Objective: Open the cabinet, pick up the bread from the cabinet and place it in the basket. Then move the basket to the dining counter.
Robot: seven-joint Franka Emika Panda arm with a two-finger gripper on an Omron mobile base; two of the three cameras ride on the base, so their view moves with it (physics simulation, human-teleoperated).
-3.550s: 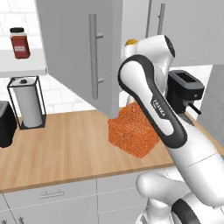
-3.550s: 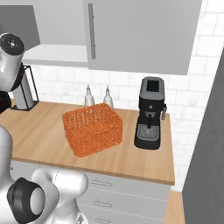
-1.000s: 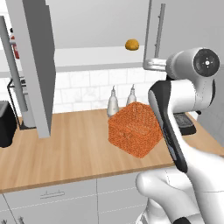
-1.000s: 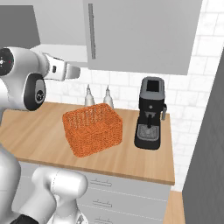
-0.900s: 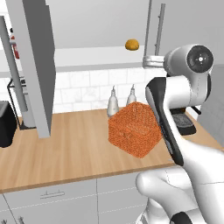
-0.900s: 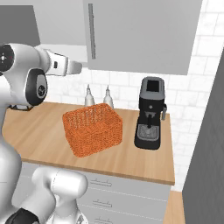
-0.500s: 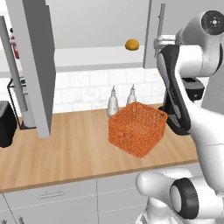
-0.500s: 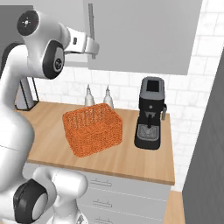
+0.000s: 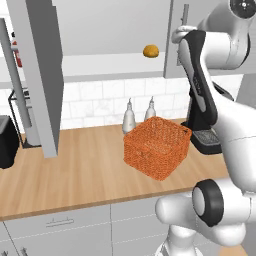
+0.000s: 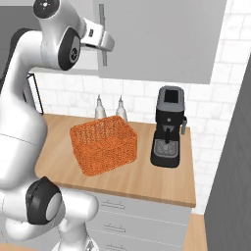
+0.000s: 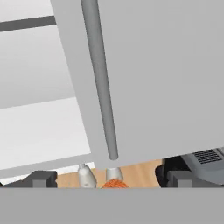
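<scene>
The cabinet (image 9: 100,30) stands with its left door (image 9: 35,75) swung wide open, baring the pale shelf (image 9: 105,65). On that shelf sits the bread (image 9: 151,50), a small golden bun, just left of the shut right door (image 10: 162,39). My gripper (image 9: 179,35) is up at that right door's silver bar handle (image 11: 99,74), open, its fingertips (image 11: 41,178) wide apart below the handle's lower end. From the right base view the gripper (image 10: 109,46) touches or nearly touches the handle (image 10: 103,34). The orange woven basket (image 9: 157,146) rests on the worktop below, seen also as basket (image 10: 103,143).
A black coffee machine (image 10: 169,127) stands right of the basket. Two small bottles (image 9: 129,116) stand against the white tiles behind it. A dark appliance (image 9: 7,147) and a wire rack (image 9: 15,100) sit at the far left. The open left door juts out over the worktop.
The left cabinet door went from partly open to wide open. Over the last second my arm barely shifted, staying up at the right door's handle.
</scene>
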